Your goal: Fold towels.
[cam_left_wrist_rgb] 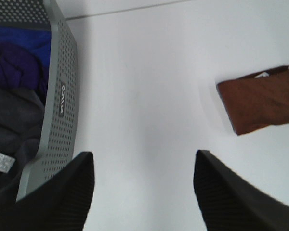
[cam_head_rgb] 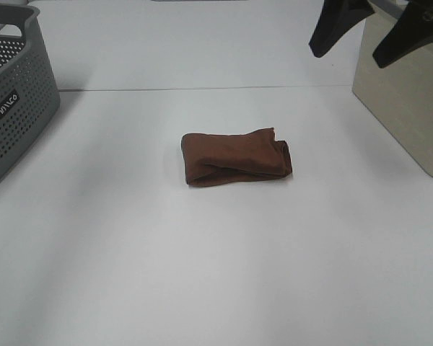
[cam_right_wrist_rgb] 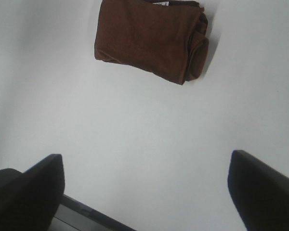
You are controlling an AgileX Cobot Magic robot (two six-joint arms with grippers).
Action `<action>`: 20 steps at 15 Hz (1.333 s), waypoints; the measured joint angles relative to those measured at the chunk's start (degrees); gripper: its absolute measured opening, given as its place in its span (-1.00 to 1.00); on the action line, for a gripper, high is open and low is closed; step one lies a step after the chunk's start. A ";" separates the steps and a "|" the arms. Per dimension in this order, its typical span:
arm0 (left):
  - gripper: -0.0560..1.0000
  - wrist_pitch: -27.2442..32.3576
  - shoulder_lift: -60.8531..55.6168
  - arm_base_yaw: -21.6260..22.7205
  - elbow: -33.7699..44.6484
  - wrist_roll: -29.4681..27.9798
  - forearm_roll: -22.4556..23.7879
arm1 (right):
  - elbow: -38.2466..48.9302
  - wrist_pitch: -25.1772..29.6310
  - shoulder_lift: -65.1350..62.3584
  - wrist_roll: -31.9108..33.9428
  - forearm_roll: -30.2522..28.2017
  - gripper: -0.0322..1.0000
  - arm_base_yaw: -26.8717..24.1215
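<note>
Right gripper [cam_head_rgb: 379,32] upper right, jaws wide, empty; left gripper [cam_left_wrist_rgb: 142,192] parted, empty, beside basket [cam_head_rgb: 14,108]. Folded towel [cam_head_rgb: 237,156] center of table [cam_head_rgb: 202,274].

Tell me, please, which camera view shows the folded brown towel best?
The exterior high view: the whole towel lies unobstructed mid-table, folds visible. The right wrist view shows nearly all of it, cropped at the frame edge; the left wrist view catches most of it, with the right end cut off.

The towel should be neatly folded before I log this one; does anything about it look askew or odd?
Slightly. The towel lies folded in a compact bundle mid-table, but its right end is bunched and uneven, with a corner poking up rather than edges lining up. Both claws are clear of it. Nothing spilled or damaged.
</note>
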 joint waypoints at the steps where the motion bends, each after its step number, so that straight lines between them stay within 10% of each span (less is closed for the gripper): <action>1: 0.21 0.00 -3.67 0.00 5.04 0.69 0.17 | 2.92 0.00 -3.61 0.06 -0.63 0.73 0.00; 9: 0.21 -0.52 -42.86 -0.17 50.53 3.15 0.23 | 36.21 -0.80 -39.02 0.06 -5.56 0.73 0.00; 20: 0.21 -7.96 -85.60 -0.17 70.76 14.55 -5.61 | 57.98 -6.82 -87.43 -2.98 -9.45 0.73 0.00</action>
